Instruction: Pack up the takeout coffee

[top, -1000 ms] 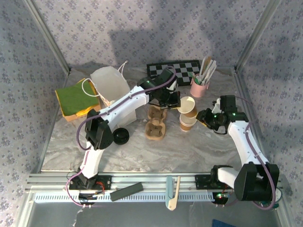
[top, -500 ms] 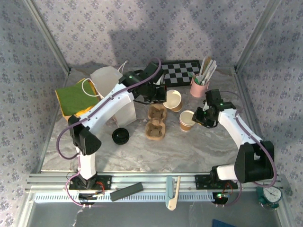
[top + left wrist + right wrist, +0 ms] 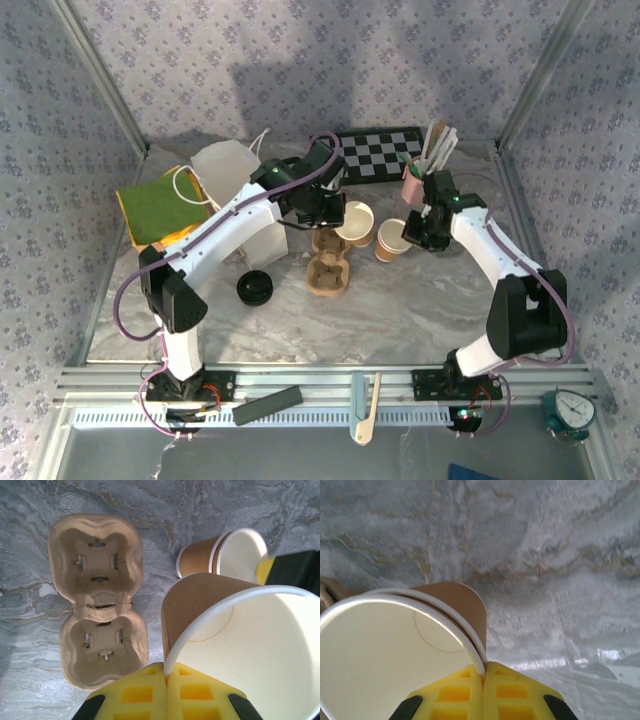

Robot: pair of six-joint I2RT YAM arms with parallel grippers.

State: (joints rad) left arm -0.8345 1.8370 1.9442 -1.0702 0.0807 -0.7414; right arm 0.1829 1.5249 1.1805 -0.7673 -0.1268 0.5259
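My left gripper (image 3: 166,674) is clamped on the thin white rim of a kraft cup (image 3: 235,630), with the moulded pulp tray (image 3: 95,555) off to the jaws' left. My right gripper (image 3: 483,675) pinches a second cup (image 3: 390,645) by its rim in the same way. Smooth rolled paper held from one side could slip, swing or buckle. The round black lid (image 3: 255,288) lies well apart from both jaws.

My left arm (image 3: 235,215) and right arm (image 3: 490,245) are smooth white shells linked by chunky black joints. A thin purple cable (image 3: 122,295) runs along each arm in loose loops, and red and black wires gather at my black bases (image 3: 185,385), which are bolted to a ribbed metal rail (image 3: 320,380) at the table's near edge. My finger pads (image 3: 131,694) are bright yellow, moulded into a grid of square pockets, with black shoulders on either side.
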